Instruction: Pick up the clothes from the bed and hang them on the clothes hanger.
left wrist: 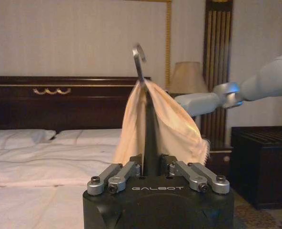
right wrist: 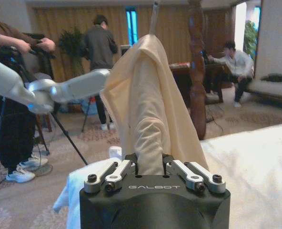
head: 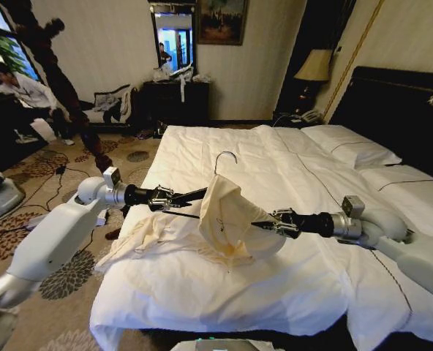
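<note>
A cream garment [head: 227,219] is draped over the dark clothes hanger [head: 191,195], whose silvery hook [head: 226,157] points up over the white bed [head: 290,175]. My left gripper [head: 174,199] is shut on one end of the hanger, beside the bed's left edge. My right gripper [head: 264,225] is shut on a fold of the garment on the opposite side. Part of the garment trails down onto the duvet. In the left wrist view the gripper [left wrist: 150,167] clamps the hanger arm [left wrist: 150,129] under the hook [left wrist: 138,59]. The right wrist view has the gripper [right wrist: 149,164] pinching the cloth [right wrist: 146,109].
The black headboard [head: 392,110] and pillows [head: 348,146] lie to the right. A patterned carpet [head: 48,190] with cables runs along the bed's left side. People and a tripod [right wrist: 65,138] stand beyond it. A dark dresser [head: 176,99] is against the far wall.
</note>
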